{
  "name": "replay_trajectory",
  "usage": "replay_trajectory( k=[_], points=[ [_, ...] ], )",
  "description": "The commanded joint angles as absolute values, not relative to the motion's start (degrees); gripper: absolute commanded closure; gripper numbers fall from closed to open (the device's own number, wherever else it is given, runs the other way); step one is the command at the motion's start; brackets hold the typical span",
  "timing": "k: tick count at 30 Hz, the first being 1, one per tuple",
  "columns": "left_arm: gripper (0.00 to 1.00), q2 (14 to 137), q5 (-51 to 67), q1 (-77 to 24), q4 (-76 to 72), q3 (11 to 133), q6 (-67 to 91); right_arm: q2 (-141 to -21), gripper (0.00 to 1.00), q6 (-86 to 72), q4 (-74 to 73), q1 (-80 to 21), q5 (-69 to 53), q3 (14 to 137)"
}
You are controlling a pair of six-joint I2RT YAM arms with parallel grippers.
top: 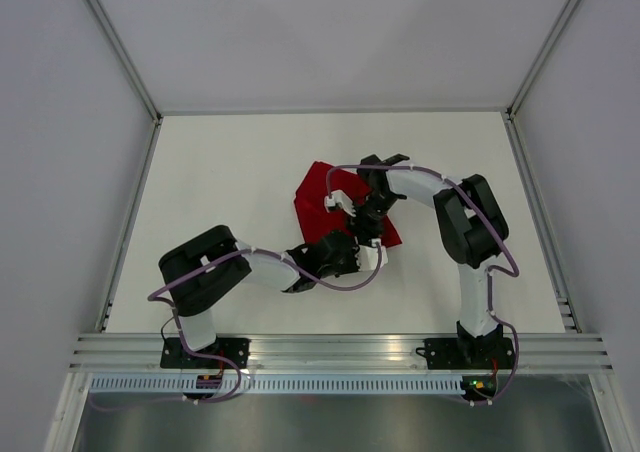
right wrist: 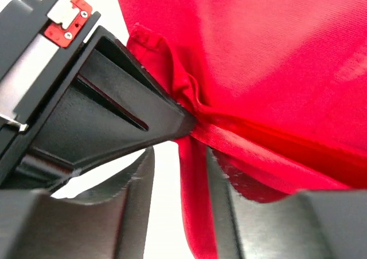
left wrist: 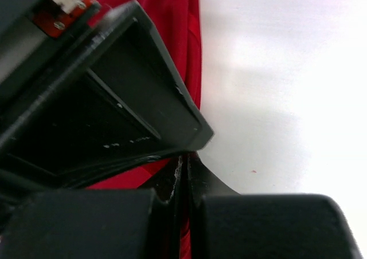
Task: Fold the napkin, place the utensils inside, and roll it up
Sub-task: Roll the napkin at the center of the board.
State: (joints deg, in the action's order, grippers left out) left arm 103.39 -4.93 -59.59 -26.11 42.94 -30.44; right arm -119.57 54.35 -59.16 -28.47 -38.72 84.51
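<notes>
No readable text, label, brand, number or sign shows in any view, on the arms or elsewhere.

Both arms have white link tubes with bulky black joint housings; a thin lilac cable loops along each arm down to its black base plate; the left gripper (left wrist: 183, 173) and right gripper (right wrist: 180, 138) have matt black angular fingers, each bearing a small red screwed tag.
</notes>
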Motion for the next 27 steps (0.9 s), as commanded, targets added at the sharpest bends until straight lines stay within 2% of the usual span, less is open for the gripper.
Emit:
replay_trajectory(
  k=[1,2,6,14,21,27],
  points=[
    [0.98,105.38,1.84,-59.50,-17.32,43.06,-25.23,-115.58,0.50,54.50,-55.11,-26.64,-37.97,83.76],
    [0.98,105.38,2.11,-59.41,-16.97,43.41,-24.88,-114.45,0.46,54.06,-54.67,-26.37,-38.40,83.67],
    [0.98,103.98,3.69,-58.71,-17.31,43.24,-23.38,-111.54,0.42,52.91,-53.35,-24.09,-39.37,82.97],
    [0.98,102.75,7.82,-56.78,-16.61,43.59,-19.95,-104.26,0.40,53.08,-47.91,-19.25,-41.40,78.50],
    [0.98,102.39,14.93,-52.48,-14.77,44.82,-15.91,-96.78,0.40,55.37,-37.90,-16.08,-42.54,65.58],
    [0.98,103.09,22.67,-48.79,-13.63,45.79,-12.04,-87.55,0.35,55.28,-23.56,-16.00,-42.10,52.75]
  ],
)
